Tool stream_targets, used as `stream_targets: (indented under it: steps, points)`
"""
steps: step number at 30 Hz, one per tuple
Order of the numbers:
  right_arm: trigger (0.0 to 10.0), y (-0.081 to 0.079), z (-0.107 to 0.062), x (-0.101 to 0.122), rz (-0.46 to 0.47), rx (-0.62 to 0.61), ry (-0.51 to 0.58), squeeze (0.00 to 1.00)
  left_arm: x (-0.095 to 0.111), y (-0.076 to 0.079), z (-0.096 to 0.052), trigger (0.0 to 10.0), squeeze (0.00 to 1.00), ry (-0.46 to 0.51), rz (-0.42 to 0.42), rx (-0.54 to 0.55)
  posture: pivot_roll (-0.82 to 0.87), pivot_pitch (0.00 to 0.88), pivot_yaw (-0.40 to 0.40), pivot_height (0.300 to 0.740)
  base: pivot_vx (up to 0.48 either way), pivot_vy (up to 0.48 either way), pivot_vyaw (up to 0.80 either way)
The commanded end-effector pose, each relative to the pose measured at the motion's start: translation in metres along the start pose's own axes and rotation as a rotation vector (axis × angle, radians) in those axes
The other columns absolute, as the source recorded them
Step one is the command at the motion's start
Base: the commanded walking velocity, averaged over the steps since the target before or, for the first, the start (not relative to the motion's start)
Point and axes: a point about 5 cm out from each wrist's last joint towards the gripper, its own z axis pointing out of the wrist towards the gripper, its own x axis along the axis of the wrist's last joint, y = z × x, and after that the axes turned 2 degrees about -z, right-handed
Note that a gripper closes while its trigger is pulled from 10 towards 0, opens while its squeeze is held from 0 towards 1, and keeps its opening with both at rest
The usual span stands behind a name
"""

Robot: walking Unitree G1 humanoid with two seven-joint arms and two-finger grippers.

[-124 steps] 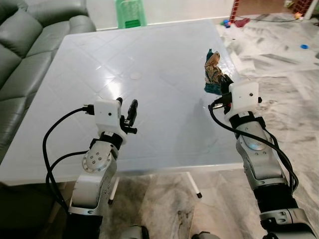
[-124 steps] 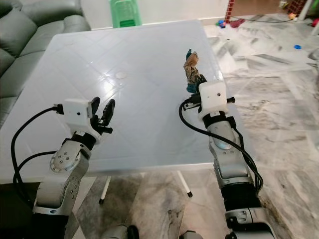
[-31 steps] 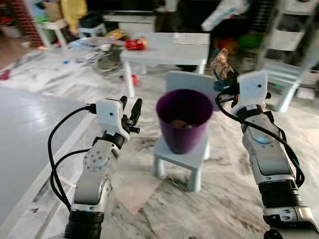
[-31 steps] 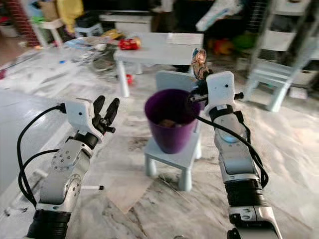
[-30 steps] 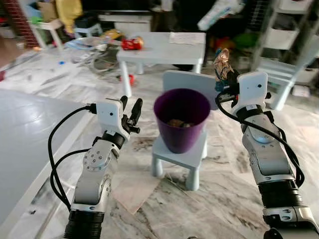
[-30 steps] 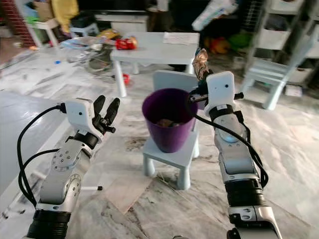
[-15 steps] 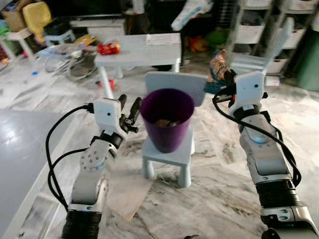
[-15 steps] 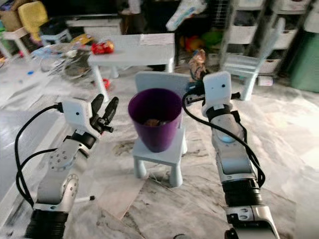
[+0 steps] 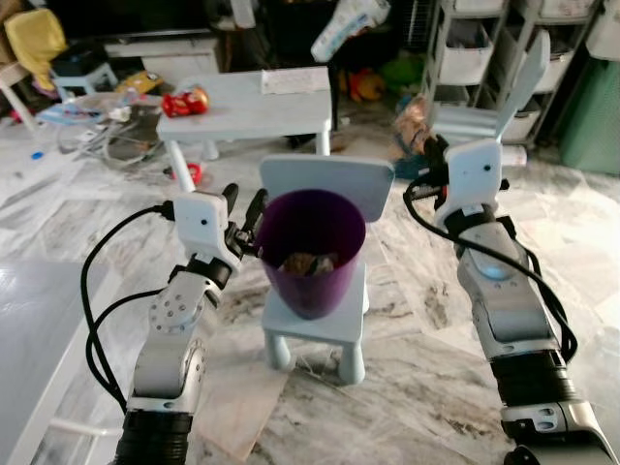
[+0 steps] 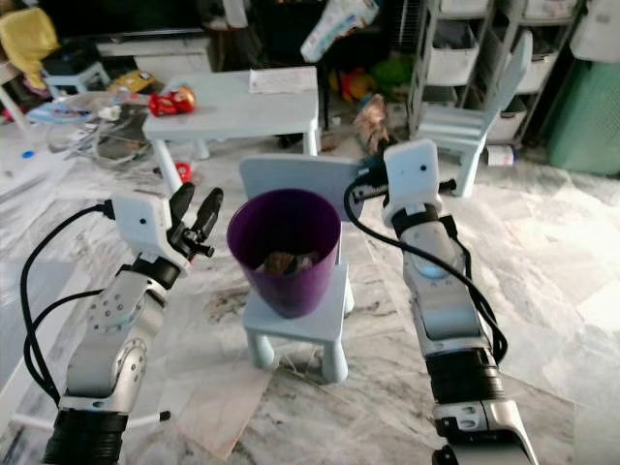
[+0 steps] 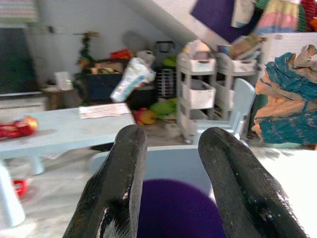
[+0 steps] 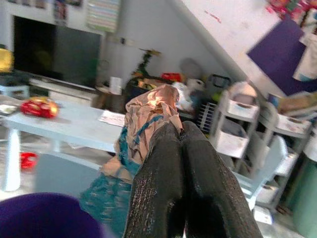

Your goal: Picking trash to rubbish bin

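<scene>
Right gripper (image 9: 433,158), clamped on the crumpled wrapper (image 9: 415,120), hangs just beyond the right rim of the purple bin (image 9: 310,254) on the small stool (image 9: 315,327), farther out than the open left gripper (image 9: 242,208).

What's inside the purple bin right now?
The bin already holds some crumpled brownish trash at the bottom. Its front wall hides whatever lies lower. The wrapper is not in yet: the right gripper holds it beside the rim.
</scene>
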Motion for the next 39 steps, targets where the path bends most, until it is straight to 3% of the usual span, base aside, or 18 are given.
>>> stream_targets:
  steps: [1, 15, 22, 26, 32, 39]
  points:
    - [10.0, 0.005, -0.001, 0.003, -0.026, -0.006, 0.017, 0.00, 0.002, 0.006, 0.002, 10.0, 0.00, 0.009, 0.008, -0.023, -0.06, 0.067, 0.052, 0.740, 0.469, 0.000, 0.00]
    - [10.0, -0.001, -0.002, 0.003, -0.007, 0.026, 0.028, 0.00, 0.001, 0.004, 0.002, 10.0, 0.00, 0.000, 0.015, -0.009, -0.06, 0.070, 0.055, 0.740, 0.449, 0.000, 0.67]
    - [10.0, -0.006, -0.003, 0.000, 0.022, 0.050, 0.018, 0.00, -0.008, 0.001, -0.002, 10.0, 0.00, -0.036, 0.030, 0.013, -0.05, 0.070, 0.054, 0.740, 0.000, 0.000, 0.06]
    - [10.0, -0.013, -0.005, -0.006, 0.051, 0.076, 0.001, 0.00, -0.023, -0.004, -0.009, 10.0, 0.00, -0.086, 0.054, 0.027, -0.05, 0.070, 0.055, 0.740, 0.000, 0.000, 0.00]
    - [10.0, -0.026, -0.012, -0.025, 0.099, 0.115, -0.064, 0.00, -0.048, -0.011, -0.030, 10.0, 0.00, -0.180, 0.074, 0.025, -0.04, 0.078, 0.062, 0.740, 0.000, 0.000, 0.00]
    - [10.0, -0.027, -0.015, -0.036, 0.101, 0.115, -0.103, 0.00, -0.049, -0.007, -0.033, 10.0, 0.00, -0.178, 0.078, 0.002, -0.03, 0.081, 0.064, 0.740, 0.000, 0.000, 0.00]
